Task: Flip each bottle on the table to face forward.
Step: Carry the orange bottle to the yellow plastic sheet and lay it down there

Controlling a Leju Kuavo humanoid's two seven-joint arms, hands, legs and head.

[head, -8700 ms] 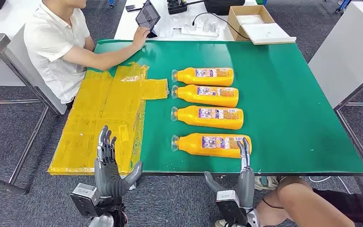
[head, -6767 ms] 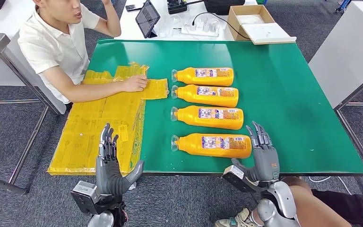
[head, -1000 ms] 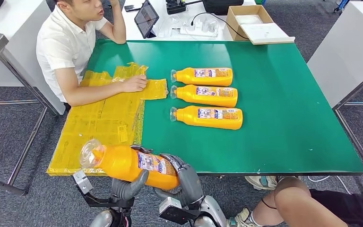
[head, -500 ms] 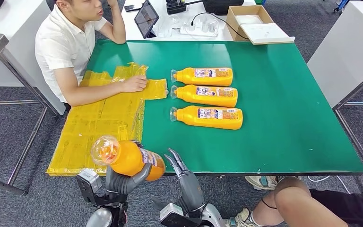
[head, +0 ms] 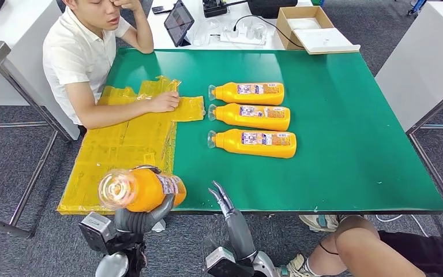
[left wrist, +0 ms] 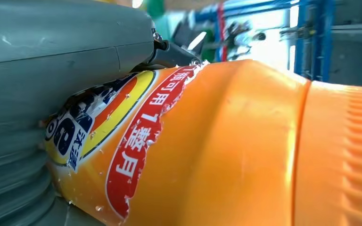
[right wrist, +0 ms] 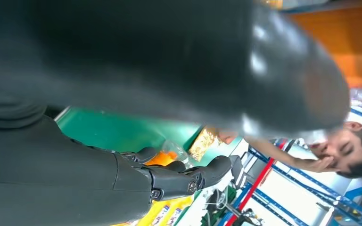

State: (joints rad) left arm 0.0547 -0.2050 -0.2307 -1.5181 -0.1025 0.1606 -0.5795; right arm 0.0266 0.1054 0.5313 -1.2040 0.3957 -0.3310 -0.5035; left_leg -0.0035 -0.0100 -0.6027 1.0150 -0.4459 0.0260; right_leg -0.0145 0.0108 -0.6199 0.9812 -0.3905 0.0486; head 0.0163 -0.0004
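My left hand [head: 141, 216] grips an orange bottle [head: 140, 189] lifted off the table's near edge, its clear cap pointing toward me. Up close the held orange bottle [left wrist: 226, 146] shows a torn red and yellow label, with my left hand [left wrist: 52, 94] wrapped around it. My right hand [head: 231, 216] is raised open over the near table edge, fingers slightly curved and holding nothing; its dark fingers [right wrist: 179, 181] show spread in the right wrist view. Three more orange bottles [head: 246, 92] [head: 249, 116] [head: 252, 142] lie in a row on the green table [head: 346, 150], caps to the left.
A flat sheet covered in yellow tape covers the table's left part, and a seated person's hand [head: 164, 102] rests on it. A white table behind holds a tablet [head: 180, 22] and a cardboard box [head: 308, 26]. Someone's knee [head: 363, 245] is near the front right.
My left hand has turned the bottle so its cap faces me more squarely and shifted it slightly left. The right hand stays off the bottle, a little further right.
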